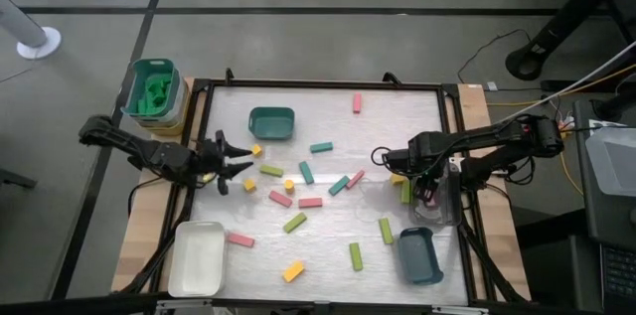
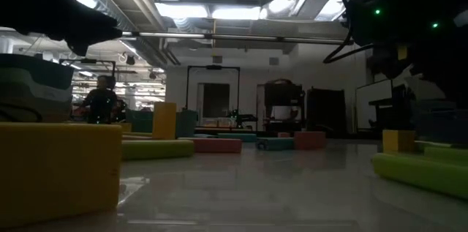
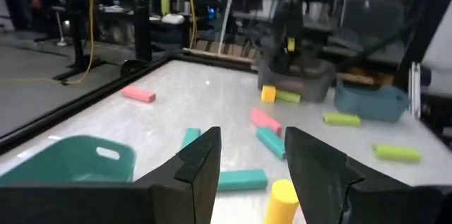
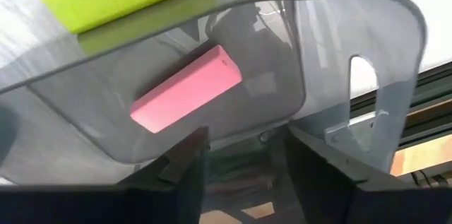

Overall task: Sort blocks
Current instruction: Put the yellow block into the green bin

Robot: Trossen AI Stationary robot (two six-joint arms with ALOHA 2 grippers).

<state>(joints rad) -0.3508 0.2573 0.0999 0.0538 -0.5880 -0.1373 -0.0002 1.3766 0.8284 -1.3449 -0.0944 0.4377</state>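
One pink rectangular block [image 4: 185,88] is lying inside the clear plastic tray [image 4: 367,47] at the table's [image 1: 328,245] right edge, your right gripper [image 4: 240,155] hovering over it, fingers parted and empty. You are probably between placing and fetching. Your left gripper [image 1: 231,163], fingers spread and empty, is facing the scattered blocks [image 1: 298,184]; a yellow block [image 3: 282,199] seems nearest.
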